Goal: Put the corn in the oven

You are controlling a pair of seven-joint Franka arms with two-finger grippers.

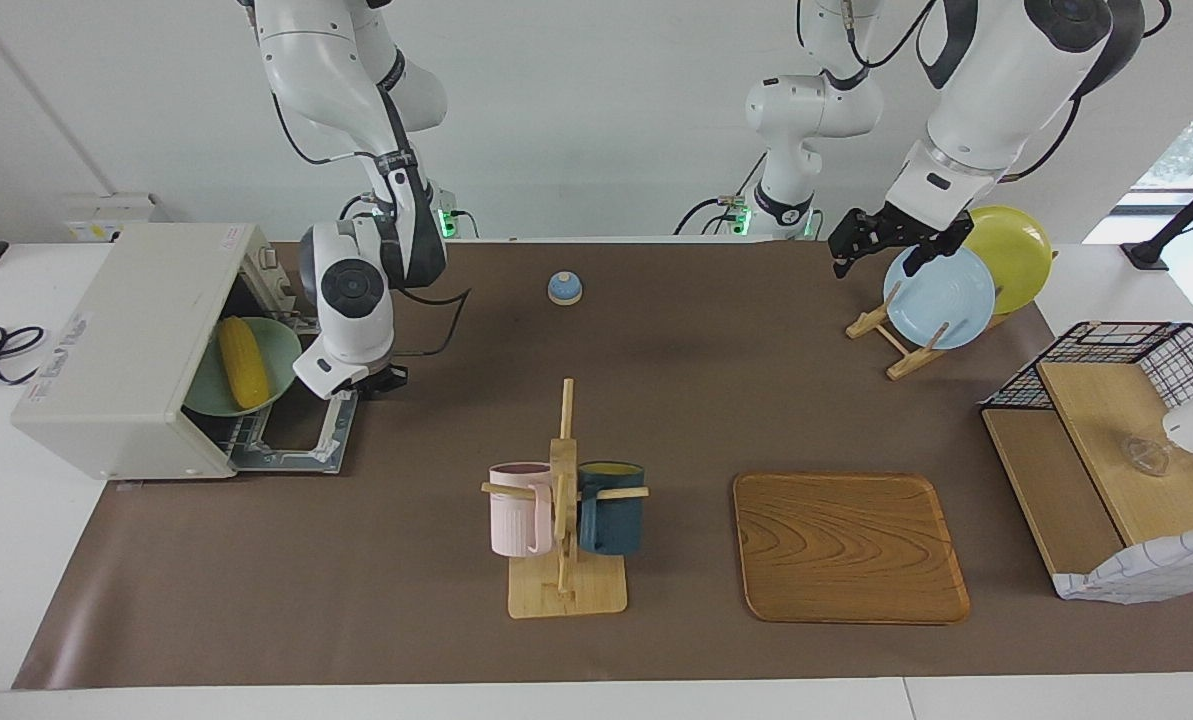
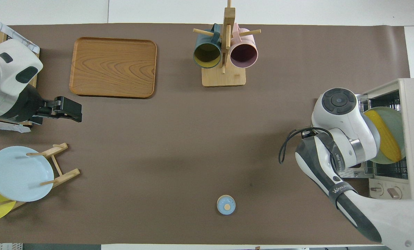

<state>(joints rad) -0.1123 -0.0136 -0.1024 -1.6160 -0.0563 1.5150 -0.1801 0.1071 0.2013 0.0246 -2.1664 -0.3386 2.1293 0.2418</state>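
One corn (image 1: pixel 240 361) lengthwise on green plate (image 1: pixel 278 345) in oven (image 1: pixel 121 345); right gripper (image 1: pixel 361 385) adjacent, fingers shut, empty; left gripper (image 1: pixel 881 245) distant, fingers wide.

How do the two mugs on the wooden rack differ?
The pink mug is pale pink outside and dark purple inside and hangs toward the right arm's end of the table; the dark blue mug has a yellow inside and hangs toward the left arm's end. Both hang on the mug rack, similar in size.

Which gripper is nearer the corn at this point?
Right. The right gripper is at the open oven door beside the corn; the left gripper waits over the plate rack.
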